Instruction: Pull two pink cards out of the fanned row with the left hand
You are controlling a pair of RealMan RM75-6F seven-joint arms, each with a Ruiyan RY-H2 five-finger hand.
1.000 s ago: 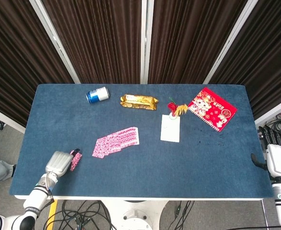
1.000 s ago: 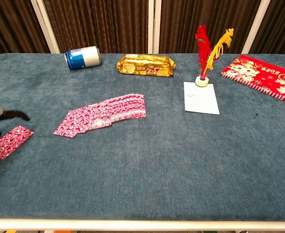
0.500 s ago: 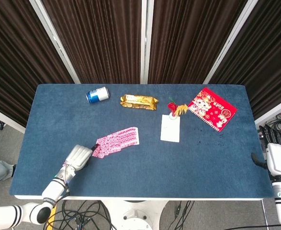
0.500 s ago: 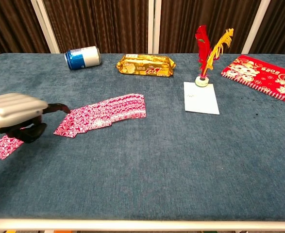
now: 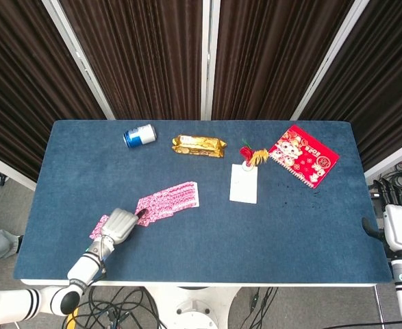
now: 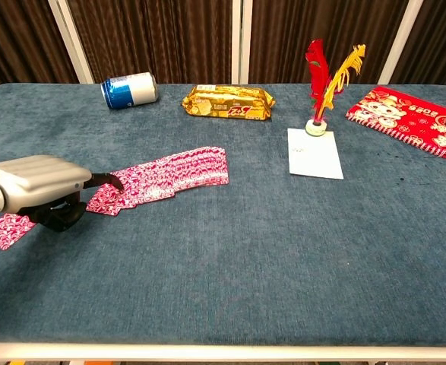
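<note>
Table (image 6: 230,266): matt blue cloth, napped, slightly rough. Fanned row (image 6: 162,179): smooth pink printed card. Left hand (image 6: 36,190): silver-grey plastic shell with a dull sheen, black fingertips. Can (image 6: 129,89): shiny metal. Snack pack (image 6: 227,102): glossy gold foil. White sheet (image 6: 314,154): matt paper.

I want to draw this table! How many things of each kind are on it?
Fanned row of pink cards: 1
Loose pink card: 1
Blue can: 1
Gold snack pack: 1
Feather shuttlecock: 1
White paper: 1
Red calendar: 1
Total: 7

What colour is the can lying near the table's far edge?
The can is blue at one end and white at the other, lying on its side; the chest view shows it best.
</note>
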